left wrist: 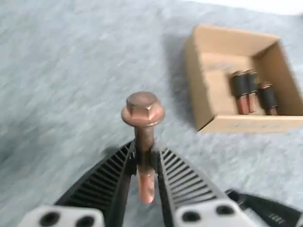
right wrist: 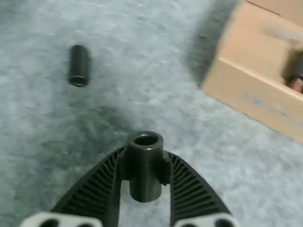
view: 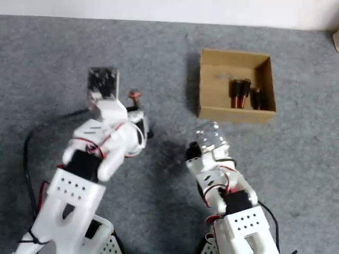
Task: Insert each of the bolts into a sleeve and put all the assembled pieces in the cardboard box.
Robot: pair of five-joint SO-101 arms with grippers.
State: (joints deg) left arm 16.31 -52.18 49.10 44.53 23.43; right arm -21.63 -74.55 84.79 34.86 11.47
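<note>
My left gripper [left wrist: 144,150] is shut on the shank of a copper bolt [left wrist: 143,113], hex head pointing away from the wrist. In the high view the left gripper [view: 135,104] holds this bolt [view: 135,96] left of the cardboard box [view: 235,114]. My right gripper [right wrist: 144,156] is shut on a black sleeve [right wrist: 144,165], its bore facing outward. From above, the right gripper [view: 194,150] sits just below the box's near-left corner. A second black sleeve [right wrist: 78,65] lies loose on the carpet. Inside the box [left wrist: 251,124] lie several assembled pieces [left wrist: 246,89].
Grey carpet covers the whole work surface. The box's near wall [right wrist: 246,94] stands close ahead of the right gripper. A black cable [view: 29,148] loops beside the left arm's base. A pale wall strip runs along the far edge.
</note>
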